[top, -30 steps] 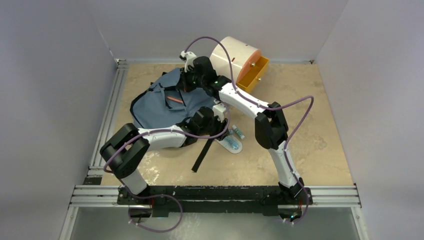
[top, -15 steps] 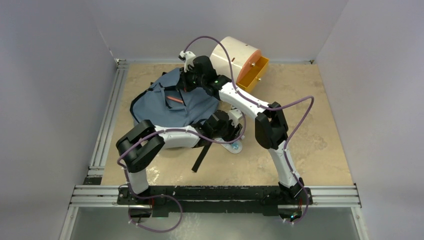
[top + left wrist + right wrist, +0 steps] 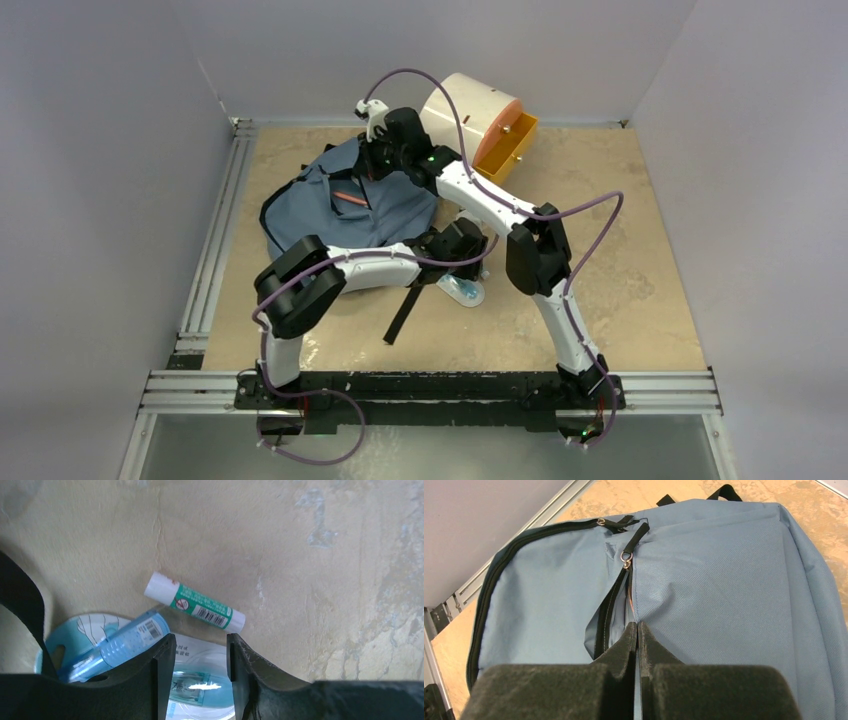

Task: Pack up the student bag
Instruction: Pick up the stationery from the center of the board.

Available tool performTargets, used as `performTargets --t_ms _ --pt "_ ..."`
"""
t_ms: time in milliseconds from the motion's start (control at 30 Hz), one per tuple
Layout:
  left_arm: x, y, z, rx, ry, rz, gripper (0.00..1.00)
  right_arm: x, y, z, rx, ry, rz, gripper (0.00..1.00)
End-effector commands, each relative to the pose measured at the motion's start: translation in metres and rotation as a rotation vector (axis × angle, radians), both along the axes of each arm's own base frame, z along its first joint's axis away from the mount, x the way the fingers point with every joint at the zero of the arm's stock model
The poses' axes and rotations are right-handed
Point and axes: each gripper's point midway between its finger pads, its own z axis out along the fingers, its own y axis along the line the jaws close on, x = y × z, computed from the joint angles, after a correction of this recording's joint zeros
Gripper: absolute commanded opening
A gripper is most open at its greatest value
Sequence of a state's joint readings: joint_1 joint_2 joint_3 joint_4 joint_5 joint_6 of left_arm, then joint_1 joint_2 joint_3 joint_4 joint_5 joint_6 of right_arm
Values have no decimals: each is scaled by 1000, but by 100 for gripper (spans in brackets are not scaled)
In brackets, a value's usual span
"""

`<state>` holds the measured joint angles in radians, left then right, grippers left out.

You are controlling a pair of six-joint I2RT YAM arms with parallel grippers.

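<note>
The slate-blue student bag (image 3: 330, 215) lies flat at the back left, its front zipper partly open (image 3: 614, 595). An orange pencil (image 3: 350, 199) shows in that opening. My right gripper (image 3: 380, 165) is shut on the fabric edge of the zipper opening (image 3: 637, 626). My left gripper (image 3: 468, 260) is open and empty (image 3: 200, 640), low over a white-and-teal blister pack (image 3: 200, 685). A green-and-white glue stick (image 3: 195, 608) lies just beyond the fingertips. A pale blue tube (image 3: 120, 647) lies on the pack to the left.
A cream cylindrical cabinet (image 3: 465, 105) with an open orange drawer (image 3: 508, 147) stands at the back. A black bag strap (image 3: 404, 312) trails toward the front. Metal rails (image 3: 215, 230) run along the left and front edges.
My left arm has shifted slightly right over the blister pack and glue stick. My right gripper has kept its hold on the bag.
</note>
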<state>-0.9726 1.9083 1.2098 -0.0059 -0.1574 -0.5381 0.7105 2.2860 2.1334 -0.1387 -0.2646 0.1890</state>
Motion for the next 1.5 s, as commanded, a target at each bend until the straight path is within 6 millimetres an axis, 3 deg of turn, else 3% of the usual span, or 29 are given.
performTargets --t_ms 0,467,933,1300,1467 --pt "-1 -7 4 -34 69 153 41 12 -6 59 62 -131 -7 0" --pt "16 -16 9 -29 74 289 47 18 -10 50 34 -128 -44 0" --pt "27 -20 -4 21 64 315 49 23 -13 44 19 -127 -63 0" --pt "28 -19 -25 74 87 305 51 26 -18 37 4 -122 -77 0" --pt "21 -16 -36 94 114 288 47 26 -18 38 9 -121 -77 0"
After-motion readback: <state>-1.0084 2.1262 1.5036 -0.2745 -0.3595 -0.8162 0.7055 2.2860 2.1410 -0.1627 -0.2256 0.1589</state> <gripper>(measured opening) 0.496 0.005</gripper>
